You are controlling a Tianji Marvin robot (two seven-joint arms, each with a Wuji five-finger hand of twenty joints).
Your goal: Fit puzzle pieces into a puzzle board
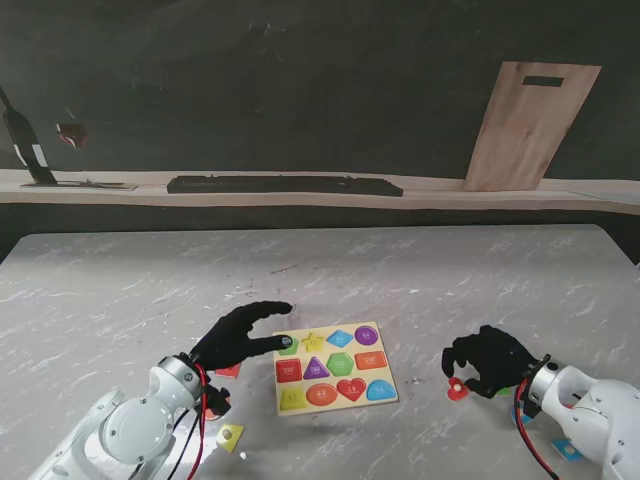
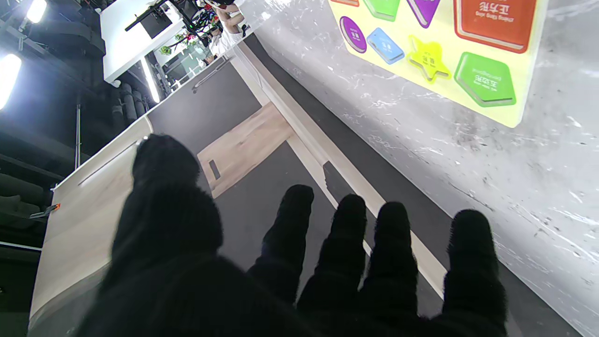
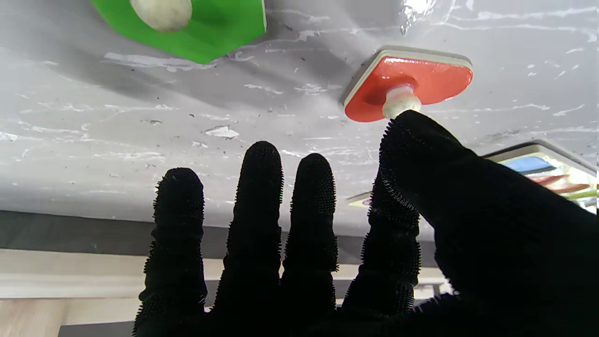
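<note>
Right hand (image 1: 487,362) open, thumb only touching red piece (image 3: 407,84) knob: could skid off. Left hand (image 1: 236,337) open by board (image 1: 335,367); could nudge it.

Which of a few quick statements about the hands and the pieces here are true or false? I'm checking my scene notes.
1. The right hand has its thumb at the knob of the red piece. True.
2. The red piece sits in the puzzle board. False: it lies on the table, right of the board.
3. The left hand grips a piece. False: its fingers are spread and hold nothing.
4. A green piece lies loose near the right hand. True.
</note>
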